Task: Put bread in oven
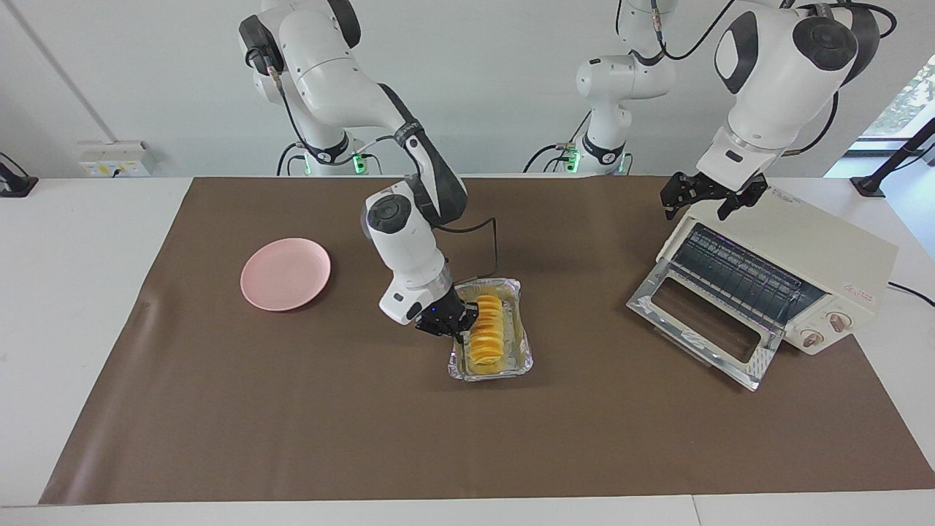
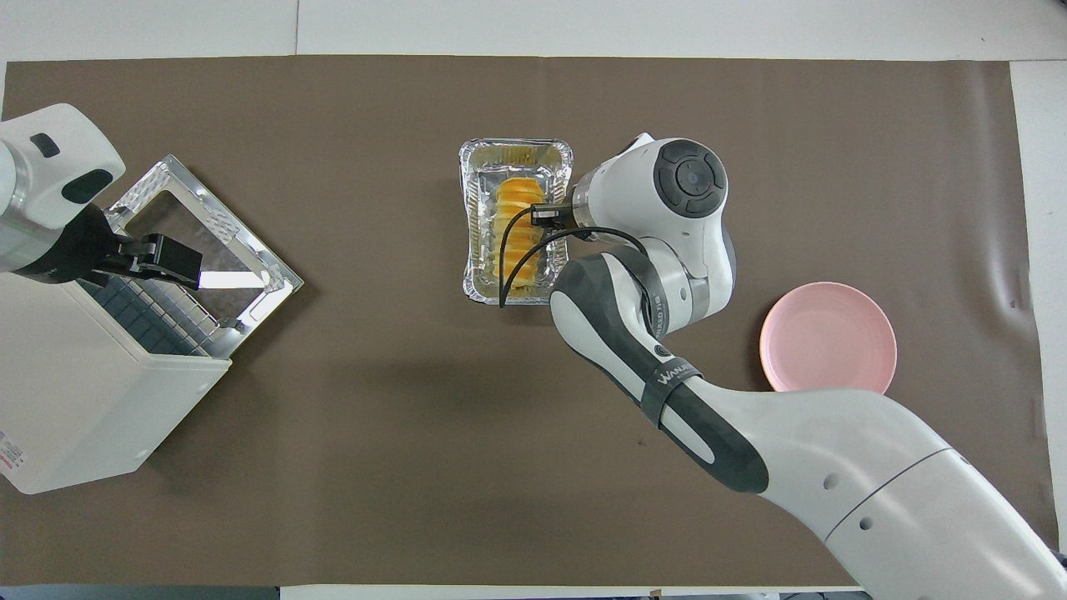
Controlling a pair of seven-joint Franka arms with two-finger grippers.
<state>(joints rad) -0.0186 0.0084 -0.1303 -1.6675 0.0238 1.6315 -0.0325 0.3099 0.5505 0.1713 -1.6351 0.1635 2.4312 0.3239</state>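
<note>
The bread [image 1: 488,337], a ridged yellow-orange loaf, lies in a crinkled foil tray [image 1: 523,361] at the middle of the table; it also shows in the overhead view [image 2: 515,198]. My right gripper [image 1: 463,321] is shut on the tray's rim beside the loaf, on the right arm's side of it. The oven [image 1: 829,256] stands at the left arm's end of the table with its glass door [image 1: 701,325] dropped open, wire rack showing. My left gripper [image 1: 703,199] is open and empty, just above the oven's top front edge.
A round pink plate [image 1: 285,274] lies toward the right arm's end of the table, beside the tray. A brown mat [image 1: 292,424] covers the table. The oven door [image 2: 204,242] sticks out flat over the mat.
</note>
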